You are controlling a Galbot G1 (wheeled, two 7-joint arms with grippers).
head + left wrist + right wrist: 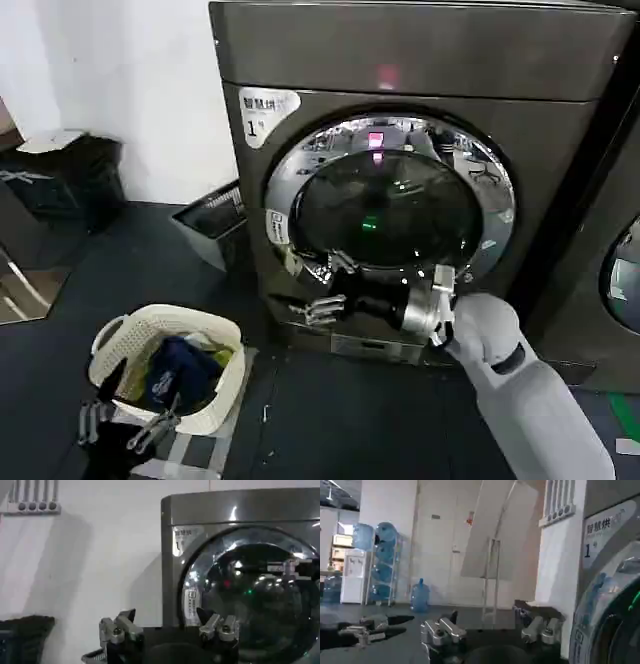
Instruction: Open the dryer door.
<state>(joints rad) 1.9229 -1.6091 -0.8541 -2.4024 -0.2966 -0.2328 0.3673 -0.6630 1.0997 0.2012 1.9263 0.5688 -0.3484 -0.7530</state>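
Note:
The dryer is a dark grey-bronze machine with a white "1" sticker and a red light. Its dryer door, dark glass in a chrome rim, looks flush against the front. My right gripper reaches across from the right to the door's lower left rim. It is open with nothing between its fingers, and the door's rim lies off to its side. My left gripper hangs open, low by the basket and far from the machine. From there the door shows with the right gripper in front of it.
A white laundry basket with dark clothes stands on the floor at front left. A dark bin leans by the dryer's left side. A neighbouring dark machine stands at the right. A black crate sits by the far left wall.

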